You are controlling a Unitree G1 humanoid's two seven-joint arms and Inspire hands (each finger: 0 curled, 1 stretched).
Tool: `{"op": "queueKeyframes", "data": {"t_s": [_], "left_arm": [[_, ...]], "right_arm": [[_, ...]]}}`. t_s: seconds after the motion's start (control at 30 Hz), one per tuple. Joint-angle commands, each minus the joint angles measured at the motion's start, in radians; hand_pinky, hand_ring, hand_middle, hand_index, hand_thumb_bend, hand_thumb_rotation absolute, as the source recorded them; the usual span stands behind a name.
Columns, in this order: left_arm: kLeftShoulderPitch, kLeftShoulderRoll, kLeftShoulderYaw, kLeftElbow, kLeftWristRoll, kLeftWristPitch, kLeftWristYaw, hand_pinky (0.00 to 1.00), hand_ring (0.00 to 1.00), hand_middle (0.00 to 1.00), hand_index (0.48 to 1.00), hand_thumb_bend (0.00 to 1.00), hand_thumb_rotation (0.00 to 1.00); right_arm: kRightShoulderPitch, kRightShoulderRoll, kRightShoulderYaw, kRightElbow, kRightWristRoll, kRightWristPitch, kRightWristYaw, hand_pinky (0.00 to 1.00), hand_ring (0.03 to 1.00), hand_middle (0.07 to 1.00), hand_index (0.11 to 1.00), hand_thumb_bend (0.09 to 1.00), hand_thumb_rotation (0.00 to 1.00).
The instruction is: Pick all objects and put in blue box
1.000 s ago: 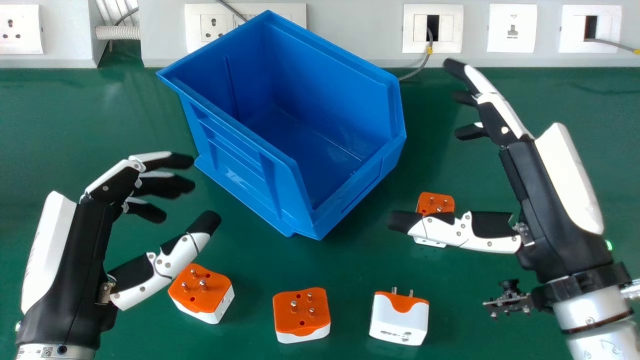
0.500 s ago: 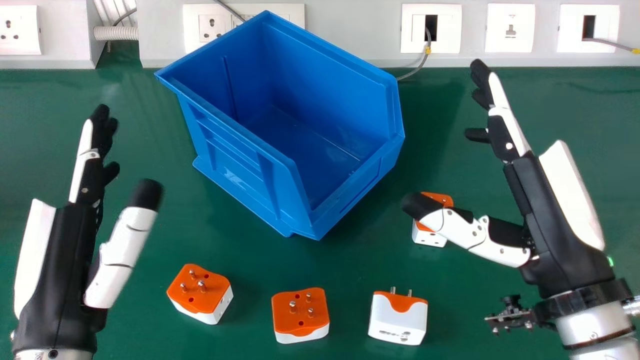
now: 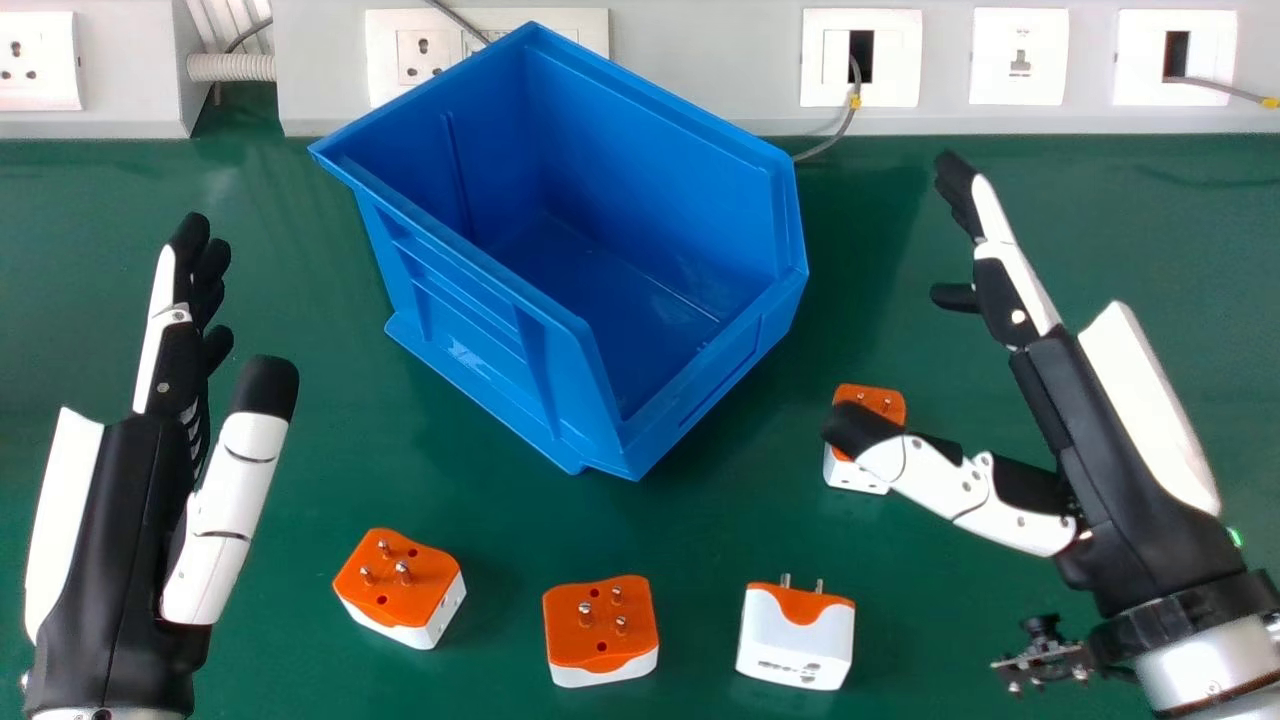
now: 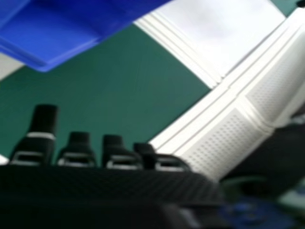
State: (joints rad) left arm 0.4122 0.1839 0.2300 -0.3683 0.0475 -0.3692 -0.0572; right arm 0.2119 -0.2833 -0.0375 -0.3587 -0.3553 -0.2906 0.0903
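Probably lab or technical workroom, judging by green benchtop [image 3: 700, 560], grey wall trunking [image 3: 690, 60] with power socket [image 3: 421, 57], data-type outlet [image 3: 1019, 57], grey cable [image 3: 846, 125] and ribbed conduit [image 3: 231, 67]. Exact type unclear.

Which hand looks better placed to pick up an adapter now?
Likely the right hand: in the head view its thumb overlaps the rearmost adapter, whereas green table separates the left hand from the leftmost adapter.

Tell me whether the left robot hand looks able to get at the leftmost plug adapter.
Probably yes: the left robot hand is open and holds nothing, and nothing stands between it and the leftmost plug adapter.
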Motion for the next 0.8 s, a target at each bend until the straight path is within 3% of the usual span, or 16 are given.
{"op": "queueKeyframes", "data": {"t_s": [0.0,0.47,0.77], "left_arm": [[0.0,0.005,0.013,-0.003,0.009,-0.032,0.003,0.99,1.0,1.0,1.0,0.6,1.0],[-0.008,0.006,0.02,-0.003,0.024,-0.03,0.002,1.0,1.0,1.0,1.0,0.58,1.0],[-0.018,0.006,0.02,-0.005,0.036,-0.019,0.004,1.0,1.0,1.0,1.0,0.59,1.0]], "right_arm": [[-0.004,-0.014,-0.013,-0.04,0.02,0.007,0.01,0.85,0.999,1.0,1.0,0.519,0.75],[-0.066,-0.09,-0.022,0.003,-0.037,0.07,0.05,0.84,0.99,1.0,1.0,0.517,0.68],[-0.121,-0.059,0.012,0.094,-0.033,0.088,0.028,0.85,0.988,1.0,1.0,0.503,0.63]]}}
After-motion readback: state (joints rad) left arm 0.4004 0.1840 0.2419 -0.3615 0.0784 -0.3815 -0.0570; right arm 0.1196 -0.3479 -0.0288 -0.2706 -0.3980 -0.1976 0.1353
